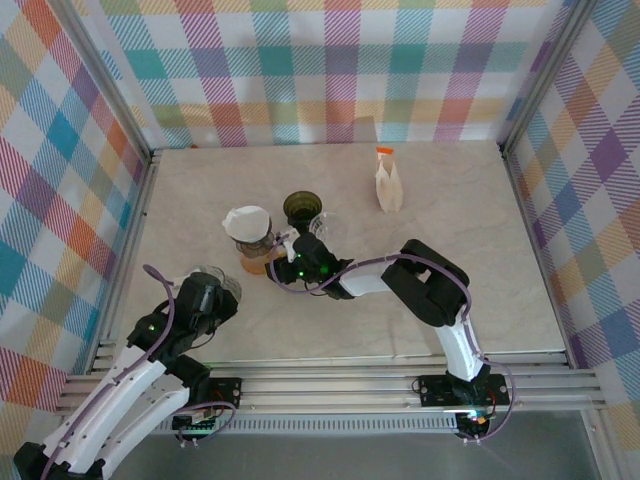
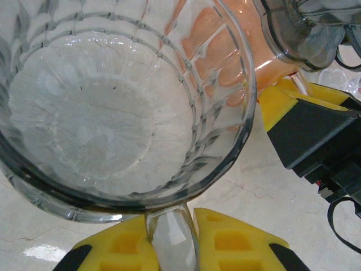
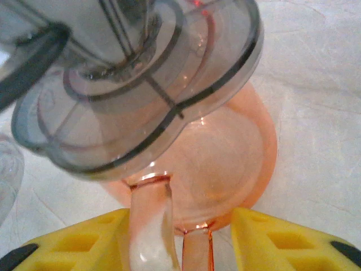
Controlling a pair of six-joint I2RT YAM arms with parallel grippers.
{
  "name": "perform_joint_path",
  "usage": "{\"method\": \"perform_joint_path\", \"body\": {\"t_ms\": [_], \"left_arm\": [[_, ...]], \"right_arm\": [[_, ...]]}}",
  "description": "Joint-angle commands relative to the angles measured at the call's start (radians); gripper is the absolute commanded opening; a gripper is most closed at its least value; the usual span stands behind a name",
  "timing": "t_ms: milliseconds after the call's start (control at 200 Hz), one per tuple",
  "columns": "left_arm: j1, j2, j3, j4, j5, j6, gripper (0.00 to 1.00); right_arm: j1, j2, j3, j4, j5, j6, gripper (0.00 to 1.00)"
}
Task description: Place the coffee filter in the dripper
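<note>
The left gripper (image 2: 172,244) is clamping the handle of a clear ribbed glass mug (image 2: 113,113) near the front left of the pale marbled table (image 1: 450,250). The right gripper (image 3: 183,244) is holding its yellow fingers (image 3: 282,243) spread, unclamped, either side of the handle of a pink glass cup (image 3: 225,169). The white paper coffee filter (image 1: 247,220) is sitting in the smoky-grey plastic dripper (image 3: 141,84) on top of that cup.

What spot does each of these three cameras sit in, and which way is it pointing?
Top external: above and behind, looking down at the table; left arm and right arm show.
Left wrist: on the left arm, facing a glass mug past the left claw.
Right wrist: on the right arm, facing the pink mug and dripper past the right claw.
Shared: both wrist views show the pink mug and dripper.
</note>
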Motion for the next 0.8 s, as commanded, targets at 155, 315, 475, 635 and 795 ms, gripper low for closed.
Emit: {"method": "perform_joint_path", "body": {"t_ms": [155, 315, 475, 635, 795], "left_arm": [[-0.085, 0.053, -0.004, 0.122, -0.004, 0.021, 0.0], [-0.262, 0.14, 0.01, 0.191, -0.095, -0.011, 0.0], [-0.429, 0.28, 0.047, 0.288, -0.162, -0.012, 0.0], [-0.523, 0.428, 0.088, 0.428, -0.115, 0.046, 0.0], [-0.583, 0.539, 0.109, 0.6, -0.048, 0.117, 0.0]], "right_arm": [[0.027, -0.175, -0.224, 0.068, 0.043, 0.058, 0.59], [0.047, -0.341, -0.39, 0.097, 0.132, 0.117, 0.61], [0.049, -0.587, -0.477, -0.13, 0.291, 0.145, 0.62], [0.049, -0.852, -0.503, -0.404, 0.431, 0.143, 0.63], [0.047, -1.084, -0.527, -0.622, 0.536, 0.154, 0.64]]}}
